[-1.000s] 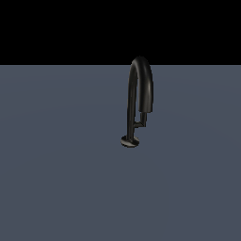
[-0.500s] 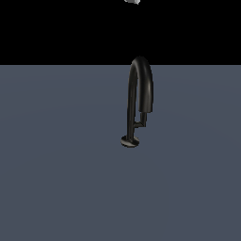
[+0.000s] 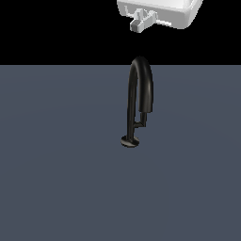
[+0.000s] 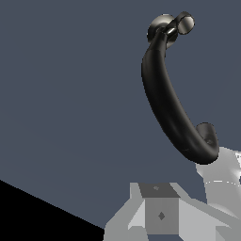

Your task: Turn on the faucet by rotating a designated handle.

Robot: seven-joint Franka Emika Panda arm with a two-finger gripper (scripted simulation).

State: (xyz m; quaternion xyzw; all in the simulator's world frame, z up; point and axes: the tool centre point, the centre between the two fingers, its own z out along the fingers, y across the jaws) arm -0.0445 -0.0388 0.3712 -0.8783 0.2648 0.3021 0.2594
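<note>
The glossy black faucet [image 3: 140,84] stands upright in the middle of the exterior view, with its arched spout above a thin stem and a small round base disc [image 3: 130,141]. The handle [image 3: 142,120], a slim rod, hangs beside the stem on a tiny side arm, under the spout's free end. My gripper [image 3: 139,26] hangs from the white hand at the top edge, above the arch and apart from it; its fingers look pressed together and hold nothing. In the wrist view the spout [image 4: 164,94] curves away from the handle's tip [image 4: 185,22] toward my gripper.
A flat grey-blue floor [image 3: 56,164] surrounds the faucet. A black background lies beyond its far edge. A grey rounded part of the arm [image 4: 221,183] shows beside the spout's end in the wrist view.
My gripper has come down into the exterior view from the top edge; one second ago only a small tip of it showed. The faucet and handle have not moved.
</note>
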